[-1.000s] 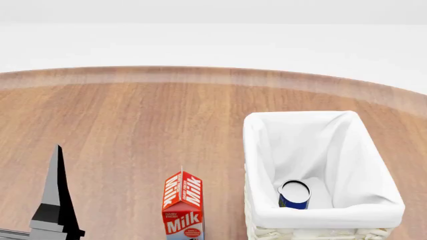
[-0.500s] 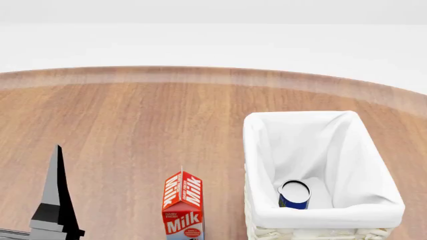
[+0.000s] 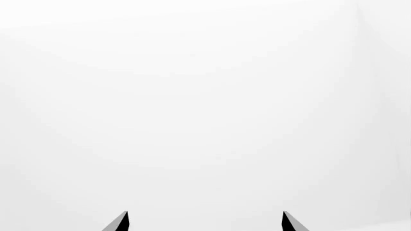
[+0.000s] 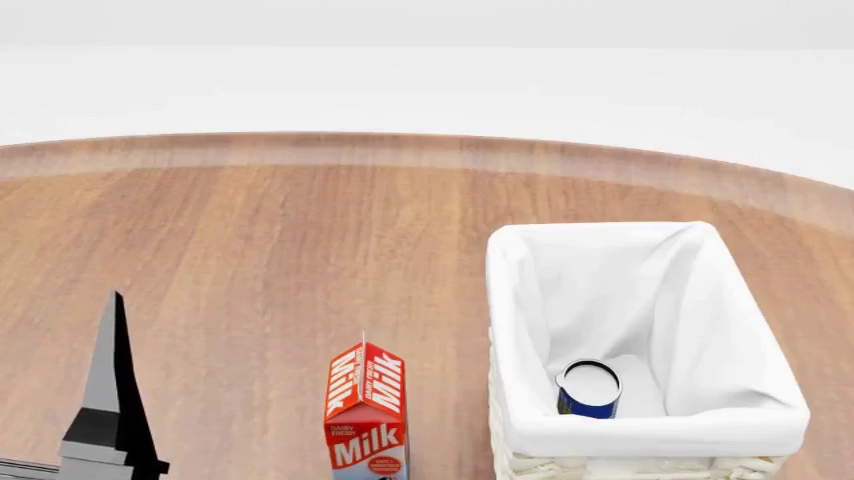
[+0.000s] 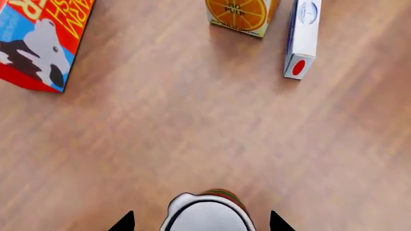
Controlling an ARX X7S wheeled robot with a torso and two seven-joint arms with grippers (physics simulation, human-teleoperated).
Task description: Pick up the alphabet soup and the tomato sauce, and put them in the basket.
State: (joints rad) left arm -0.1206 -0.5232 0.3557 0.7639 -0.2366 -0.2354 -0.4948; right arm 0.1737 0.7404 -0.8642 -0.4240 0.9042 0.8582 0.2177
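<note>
Head view shows the alphabet soup (image 4: 589, 389) already in the basket (image 4: 523, 300), while the tomato sauce (image 5: 209, 214) sits between the right gripper (image 5: 200, 222)'s parted jaws, not yet clamped.

Round wooden table (image 4: 294, 250), reddish-brown grain, paler band along its far edge. Standing on it: red milk carton (image 4: 366, 412) at the near edge, just beside the wicker basket (image 4: 641, 300). Right wrist view: tomato sauce (image 5: 209, 211) can upright, orange juice carton (image 5: 243, 14), narrow white-blue box (image 5: 303, 36) beside it.
</note>
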